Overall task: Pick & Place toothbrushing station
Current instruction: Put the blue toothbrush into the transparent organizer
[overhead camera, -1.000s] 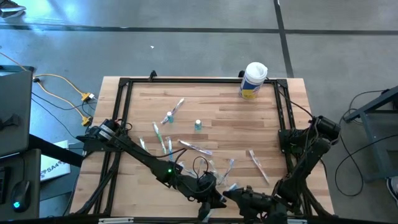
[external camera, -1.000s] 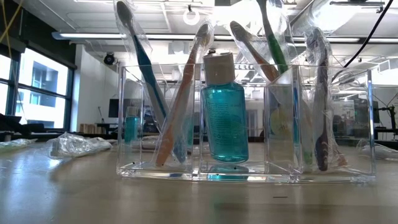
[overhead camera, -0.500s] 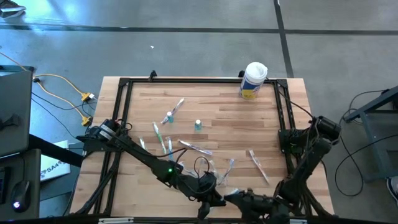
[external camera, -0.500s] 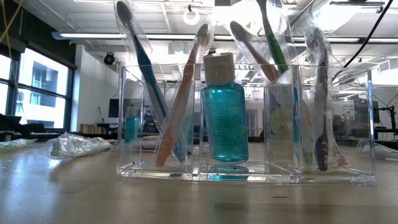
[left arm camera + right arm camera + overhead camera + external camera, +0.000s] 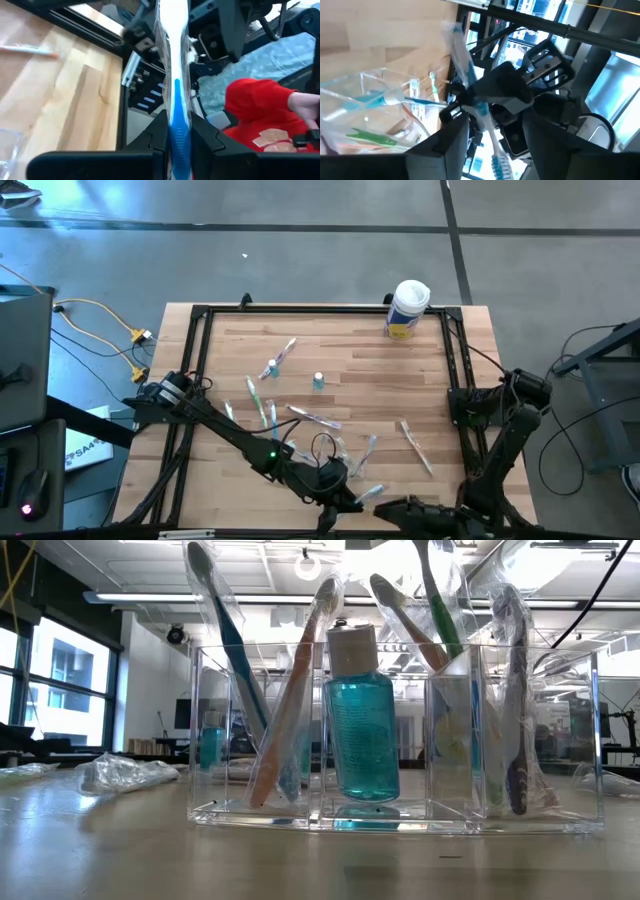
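Note:
My left gripper point(image 5: 352, 498) is near the table's near edge, shut on a toothbrush point(image 5: 175, 90) with a blue and white handle in a clear wrapper. My right gripper point(image 5: 497, 140) stands open just to the right of it, near the toothbrush point(image 5: 470, 75) but apart from it. The clear plastic holder point(image 5: 400, 740) stands on the table just beyond both grippers, with several wrapped toothbrushes leaning in its compartments and a teal bottle point(image 5: 360, 720) upright in the middle. Loose toothbrushes point(image 5: 315, 417) and two small teal bottles with white caps are on the wood farther back. My left gripper pinches the wrapped toothbrush between its two fingers point(image 5: 160, 135), about midway along the handle point(image 5: 479, 107). The fingers reach out nearly level and lie across the brush. The brush stands steeply tilted, sticking out above and below the fingers, clear of the table.
A large white canister with a yellow label point(image 5: 407, 308) stands at the far right corner. A black frame point(image 5: 320, 310) runs around the tabletop. Another wrapped toothbrush point(image 5: 415, 445) lies at the right. A person's red sleeve point(image 5: 260, 105) shows beyond the table's edge.
My right gripper has let go of the toothbrush and drawn back toward the table's right edge. The brush stays in my left gripper, which has kept its place. The holder and its contents have not moved.

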### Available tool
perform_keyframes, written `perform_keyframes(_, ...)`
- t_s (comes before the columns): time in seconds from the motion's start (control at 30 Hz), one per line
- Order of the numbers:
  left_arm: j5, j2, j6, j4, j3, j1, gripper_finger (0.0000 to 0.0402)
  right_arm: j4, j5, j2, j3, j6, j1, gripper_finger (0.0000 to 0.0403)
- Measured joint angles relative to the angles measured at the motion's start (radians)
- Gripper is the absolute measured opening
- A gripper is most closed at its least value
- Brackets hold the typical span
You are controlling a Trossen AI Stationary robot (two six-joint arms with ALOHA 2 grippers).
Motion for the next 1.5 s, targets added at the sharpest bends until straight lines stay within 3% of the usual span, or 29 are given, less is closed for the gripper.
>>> perform_keyframes(0.13,-0.115,-0.002,0.087,0.012,0.0,-0.013,0.0038,0.0,0.047,-0.014,0.0,0.149,0.026,0.0184)
perform_keyframes(0.23,-0.24,-0.028,0.208,0.03,0.0,-0.044,0.0038,0.0,0.152,-0.028,0.0,0.316,0.039,0.0184)
perform_keyframes(0.57,-0.851,-0.069,0.7,0.135,0.0,-0.25,0.0038,0.024,0.402,-0.031,0.0,0.728,0.041,0.0184)
perform_keyframes(0.87,-1.21,-0.069,0.919,0.256,-0.068,-0.369,0.0038,0.019,0.404,-0.034,0.0,1.03,0.153,0.018)
perform_keyframes(1.03,-1.248,-0.088,1.031,0.263,-0.071,-0.357,0.0038,0.017,0.404,-0.034,0.0,1.166,0.211,0.018)
perform_keyframes(1.33,-1.046,-0.085,0.879,0.19,-0.07,-0.289,0.0041,-0.029,0.403,-0.034,0.0,1.294,0.238,0.018)
perform_keyframes(1.4,-1.092,-0.082,0.823,0.119,-0.078,-0.288,0.0041,-0.086,0.402,-0.034,0.0,1.358,0.239,0.018)
perform_keyframes(1.5,-1.305,-0.1,0.802,0.009,-0.101,-0.307,0.004,-0.212,0.398,-0.034,0.0,1.511,0.244,0.018)
